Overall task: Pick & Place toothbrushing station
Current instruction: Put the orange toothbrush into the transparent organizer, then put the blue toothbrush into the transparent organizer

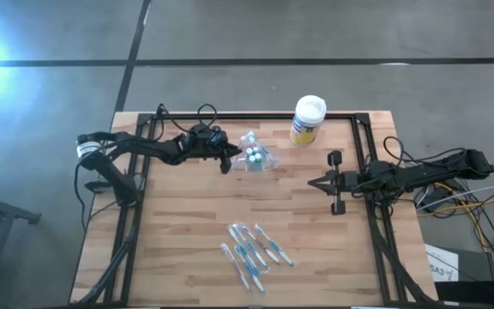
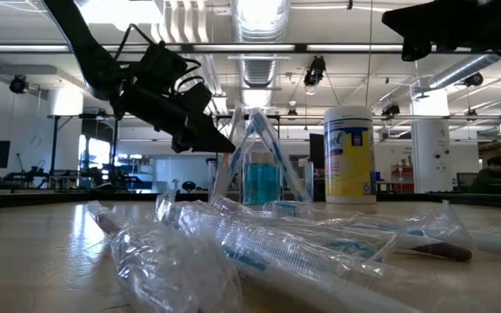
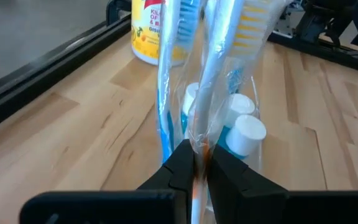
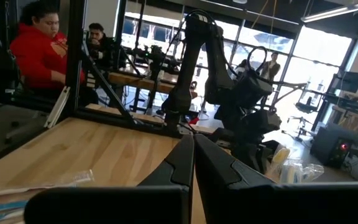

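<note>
The see-through cup (image 1: 256, 158) stands at the table's far middle. It holds white-capped tubes (image 3: 246, 132) and a blue-white toothbrush (image 3: 166, 68). My left gripper (image 1: 228, 160) sits just left of the cup, shut on a wrapped toothbrush (image 3: 224, 68) that slants up over it. In the low view the left gripper (image 2: 220, 139) shows beside the cup (image 2: 261, 178). My right gripper (image 1: 313, 182) hovers shut and touches nothing right of centre, and its wrist view shows the fingers (image 4: 193, 155) together. My left gripper pinches the wrapped toothbrush by its handle (image 3: 199, 148), through the clear wrapper, between its two fingertips. The fingers come from the table's left, slanting a little downward. The brush rises away from them with its bristle head (image 3: 253, 25) uppermost. The fingers hide its lower end.
A yellow canister with a white lid (image 1: 307, 120) stands at the far edge, right of the cup. Several wrapped toothbrushes (image 1: 251, 249) lie near the table's near edge. A black frame rail (image 1: 363, 163) runs around the tabletop. People sit beyond the table (image 4: 36, 50).
</note>
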Tool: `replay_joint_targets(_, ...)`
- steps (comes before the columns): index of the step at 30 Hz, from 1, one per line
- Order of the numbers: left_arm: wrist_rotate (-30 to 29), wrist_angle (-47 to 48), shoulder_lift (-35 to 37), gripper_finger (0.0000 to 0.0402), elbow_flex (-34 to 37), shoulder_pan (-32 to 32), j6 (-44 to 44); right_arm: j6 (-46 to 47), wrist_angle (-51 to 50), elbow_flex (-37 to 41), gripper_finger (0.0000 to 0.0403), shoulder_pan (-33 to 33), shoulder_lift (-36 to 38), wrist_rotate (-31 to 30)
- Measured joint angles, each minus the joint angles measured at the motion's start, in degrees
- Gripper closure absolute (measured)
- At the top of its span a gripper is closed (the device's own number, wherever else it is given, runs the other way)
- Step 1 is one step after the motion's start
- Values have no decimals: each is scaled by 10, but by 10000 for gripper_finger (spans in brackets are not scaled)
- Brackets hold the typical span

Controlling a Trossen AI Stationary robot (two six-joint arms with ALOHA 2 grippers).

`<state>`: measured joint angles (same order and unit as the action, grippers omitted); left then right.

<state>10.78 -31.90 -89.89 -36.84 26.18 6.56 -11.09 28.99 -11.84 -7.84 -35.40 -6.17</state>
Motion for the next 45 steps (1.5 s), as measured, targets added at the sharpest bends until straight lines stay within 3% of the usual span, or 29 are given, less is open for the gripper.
replay_joint_targets(17,13,6,0,356,0,2,22,1,0,1,394,0,0,0)
replay_joint_targets(30,12,11,13,196,1,3,30,4,0,1,394,0,0,0)
replay_joint_targets(36,11,60,96,177,1,3,11,6,0,1,394,0,0,0)
replay_joint_targets(42,12,182,263,181,3,-6,-33,6,0,1,394,0,0,0)
replay_joint_targets(45,6,245,361,202,8,-33,-80,6,0,1,394,0,0,0)
